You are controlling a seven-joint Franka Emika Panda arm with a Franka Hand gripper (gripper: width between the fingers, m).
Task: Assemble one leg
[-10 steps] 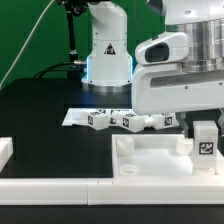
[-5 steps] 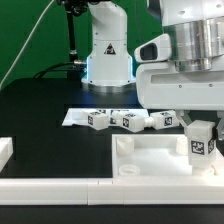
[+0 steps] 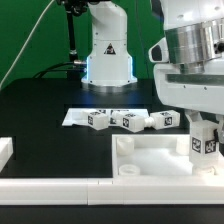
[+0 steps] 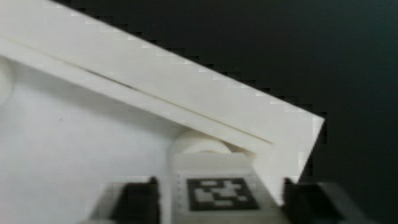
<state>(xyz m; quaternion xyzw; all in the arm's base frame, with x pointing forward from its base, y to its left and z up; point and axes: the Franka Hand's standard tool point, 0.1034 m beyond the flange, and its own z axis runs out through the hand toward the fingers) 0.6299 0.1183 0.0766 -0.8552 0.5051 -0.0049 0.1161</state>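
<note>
**Leg clamped at panel corner**

Farthest from the gripper [image 4: 215, 204], toward the exterior view's left, the marker board [image 3: 74, 117] lies on the black table [image 3: 40, 110]. Three loose legs [image 3: 131, 122] sit in a row between that board and the gripper, and the leftmost rests on the board. The white panel [image 3: 150, 158] lies beneath the gripper, with a round socket [image 3: 128, 171] at its near corner. The fingers [image 4: 128, 203] are closed narrow on the leg [image 3: 204, 144], tag facing outward, over the panel's corner. The leg touches the panel.
</note>
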